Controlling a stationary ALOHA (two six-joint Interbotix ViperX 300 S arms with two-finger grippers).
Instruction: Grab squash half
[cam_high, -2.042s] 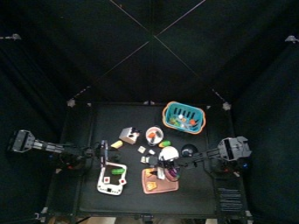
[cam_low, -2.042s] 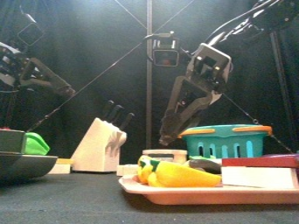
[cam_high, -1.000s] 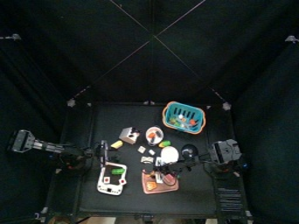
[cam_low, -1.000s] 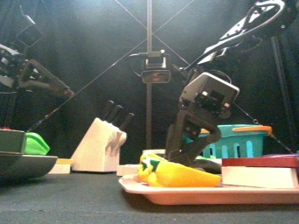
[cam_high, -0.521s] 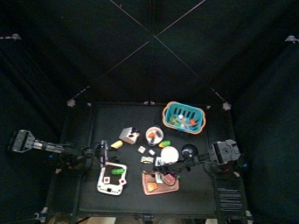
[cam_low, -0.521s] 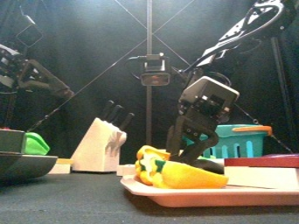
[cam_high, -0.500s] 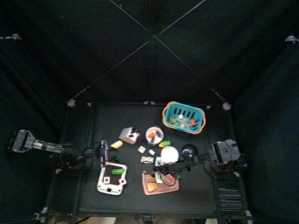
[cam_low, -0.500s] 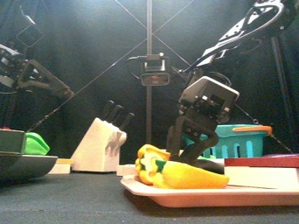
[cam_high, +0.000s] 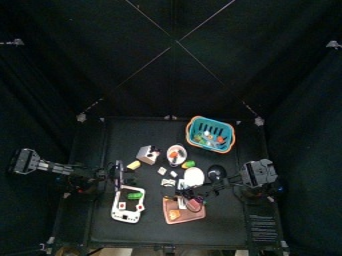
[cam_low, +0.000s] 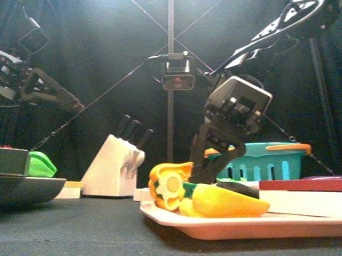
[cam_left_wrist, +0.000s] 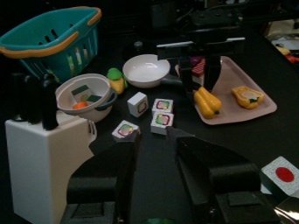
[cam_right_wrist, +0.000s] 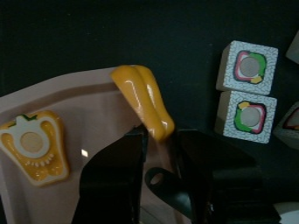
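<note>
The squash half (cam_right_wrist: 145, 94) is a long orange-yellow piece on the pink tray (cam_right_wrist: 68, 112). My right gripper (cam_right_wrist: 159, 147) is shut on its near end, one jaw on each side. In the front view the squash half (cam_low: 170, 182) is tilted, its round cut end raised off the tray (cam_low: 241, 226) below the right gripper (cam_low: 209, 178). From above, the right gripper (cam_high: 195, 199) hangs over the tray (cam_high: 174, 211). The left wrist view shows the squash half (cam_left_wrist: 207, 101) under the right arm. My left gripper (cam_left_wrist: 158, 171) rests open, away from the tray, at the table's left (cam_high: 118, 181).
A yellow pepper half (cam_right_wrist: 33, 147) lies on the same tray. Small picture blocks (cam_right_wrist: 247, 68) sit beside the tray. A white bowl (cam_left_wrist: 147, 70), a teal basket (cam_left_wrist: 49, 35), a knife block (cam_low: 110, 166) and a bowl of food (cam_left_wrist: 82, 93) stand further back.
The right gripper's jaws have closed in on the squash half. Its cut end has tipped up off the tray and swung left in the front view. The left arm has stayed still.
</note>
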